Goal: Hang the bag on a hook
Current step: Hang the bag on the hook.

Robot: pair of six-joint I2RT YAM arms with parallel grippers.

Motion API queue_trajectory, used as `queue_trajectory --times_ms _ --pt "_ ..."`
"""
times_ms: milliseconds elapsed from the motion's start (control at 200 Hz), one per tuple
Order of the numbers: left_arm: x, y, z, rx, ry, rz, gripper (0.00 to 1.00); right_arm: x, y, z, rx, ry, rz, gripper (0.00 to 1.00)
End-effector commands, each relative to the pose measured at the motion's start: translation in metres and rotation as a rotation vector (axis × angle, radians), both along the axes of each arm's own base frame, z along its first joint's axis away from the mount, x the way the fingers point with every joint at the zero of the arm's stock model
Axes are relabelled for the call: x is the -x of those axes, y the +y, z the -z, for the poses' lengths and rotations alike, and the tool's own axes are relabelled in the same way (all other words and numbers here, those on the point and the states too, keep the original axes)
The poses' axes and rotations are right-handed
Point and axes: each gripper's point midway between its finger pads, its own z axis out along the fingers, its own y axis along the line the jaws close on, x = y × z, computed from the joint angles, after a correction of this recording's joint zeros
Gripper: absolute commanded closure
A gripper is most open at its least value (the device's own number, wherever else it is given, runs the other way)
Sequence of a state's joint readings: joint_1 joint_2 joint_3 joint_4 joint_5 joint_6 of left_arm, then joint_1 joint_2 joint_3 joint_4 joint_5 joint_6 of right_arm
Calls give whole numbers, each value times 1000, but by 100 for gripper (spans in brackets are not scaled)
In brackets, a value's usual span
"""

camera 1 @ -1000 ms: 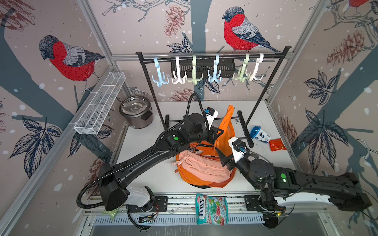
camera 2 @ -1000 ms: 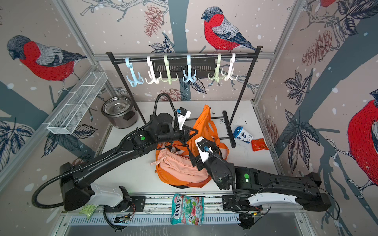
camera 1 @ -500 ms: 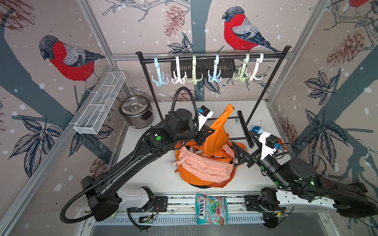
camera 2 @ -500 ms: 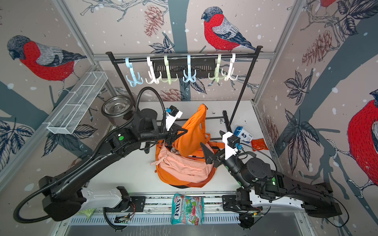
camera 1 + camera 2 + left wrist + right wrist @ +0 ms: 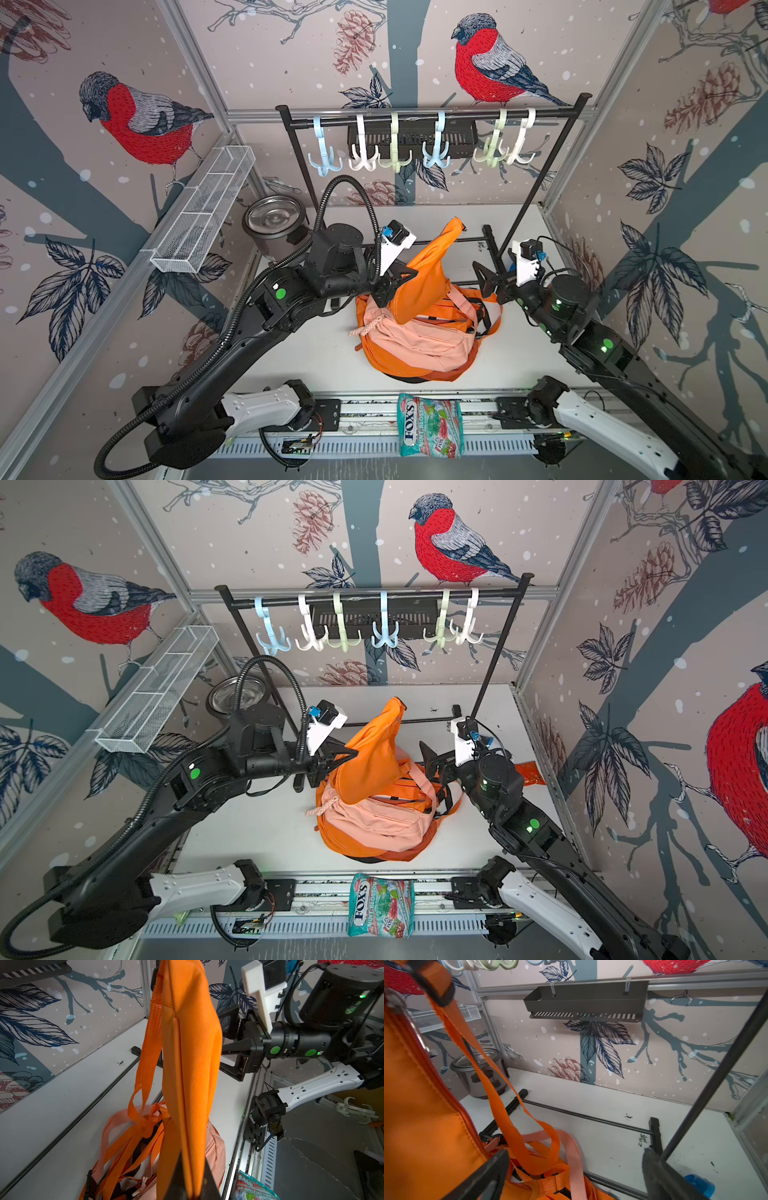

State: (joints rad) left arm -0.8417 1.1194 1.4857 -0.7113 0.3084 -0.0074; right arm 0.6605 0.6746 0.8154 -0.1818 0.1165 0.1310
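Rightward is where the right gripper point(image 5: 487, 282) has gone since a second ago, off the backpack point(image 5: 415, 336) to the right foot of the clothes rack point(image 5: 469, 115), its jaws now spread wide and empty. The left gripper point(image 5: 390, 289) has drawn left, pinching the bag's orange padded panel point(image 5: 428, 268) and standing it upright. In both top views the backpack's body lies on the white tabletop point(image 5: 316, 357) in the middle, just near of the rack's base and well below the six hooks point(image 5: 435, 151), all bare. Lifting the panel probably pulls the straps clear of the heap so the free gripper can take one. From the left wrist, the fingers point(image 5: 178, 1176) are pressed together on the panel's lower edge. A webbing strap point(image 5: 152, 1028) hangs slack from the panel's top end down into the tangle, a run the top views mostly hide, and the opposite gripper faces it from the right with jaws apart. From the right wrist, the spread fingers point(image 5: 483, 1176) frame that strap and bare table with nothing between them, likely lined up for a grasp. This view also shows a blue object point(image 5: 699, 1185) at the near right. No view shows a hanging loop plainly.
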Motion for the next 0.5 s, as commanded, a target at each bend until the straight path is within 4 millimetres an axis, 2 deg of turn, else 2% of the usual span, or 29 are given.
queue_trajectory --times_ms 0,155,270,495 --pt "5 9 0 -29 -22 2 100 23 36 -8 -44 -27 -261 0" --pt "10 14 -4 -26 -26 6 100 28 55 1 -35 -18 -363 1" --pt "13 16 -5 -23 -25 10 100 29 65 1 -34 -28 -393 1" --pt "16 16 -6 -13 -19 22 100 16 81 -3 -27 -34 -385 1"
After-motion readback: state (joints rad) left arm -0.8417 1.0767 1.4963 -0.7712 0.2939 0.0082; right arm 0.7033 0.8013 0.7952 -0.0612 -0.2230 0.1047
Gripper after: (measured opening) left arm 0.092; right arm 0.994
